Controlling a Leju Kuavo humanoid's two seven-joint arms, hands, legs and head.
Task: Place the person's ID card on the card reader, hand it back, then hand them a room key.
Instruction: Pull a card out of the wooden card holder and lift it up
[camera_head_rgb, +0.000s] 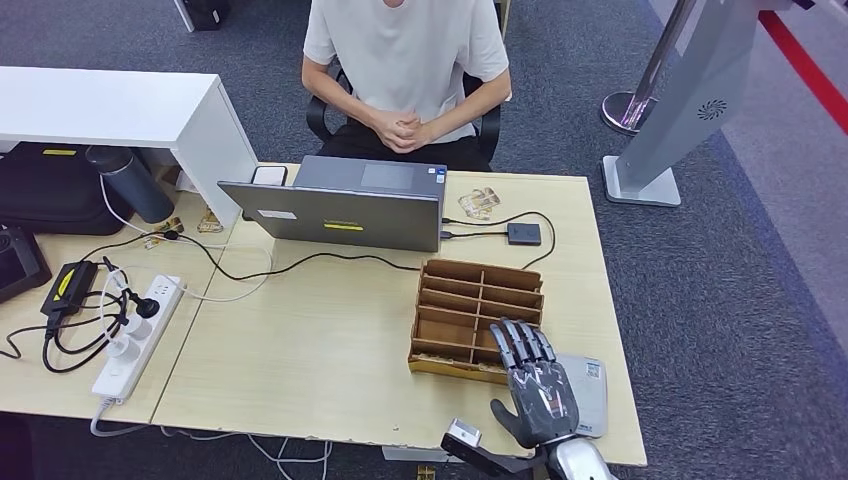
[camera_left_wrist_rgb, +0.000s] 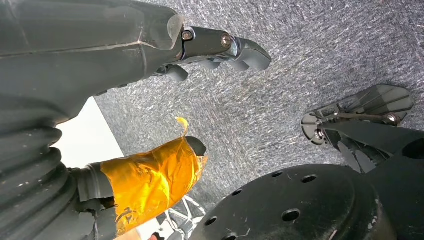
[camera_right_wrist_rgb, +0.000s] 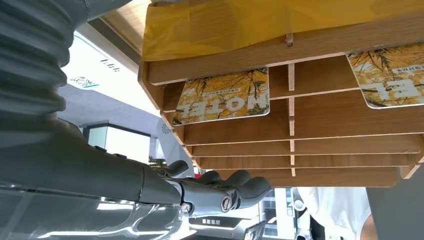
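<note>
While its fingers lie extended and close together with nothing in them, the right robot hand (camera_head_rgb: 535, 385) hovers palm down over the near right corner of the bench (camera_head_rgb: 320, 350), its fingertips reaching over the front edge of the wooden card rack (camera_head_rgb: 478, 318). From the right wrist, two hotel key cards (camera_right_wrist_rgb: 224, 96) show lying in the rack's slots, printed with yellow leaves. Just beside the hand, partly under it, lies a flat grey card reader (camera_head_rgb: 590, 385). Farther off stand an open laptop (camera_head_rgb: 345, 205) and a small black box (camera_head_rgb: 523, 234) on a cable. A person (camera_head_rgb: 405, 65) sits behind the bench with hands clasped. The left robot hand (camera_left_wrist_rgb: 150, 100) hangs over grey carpet, holding nothing, its fingers loosely extended, orange tape around the thumb.
</note>
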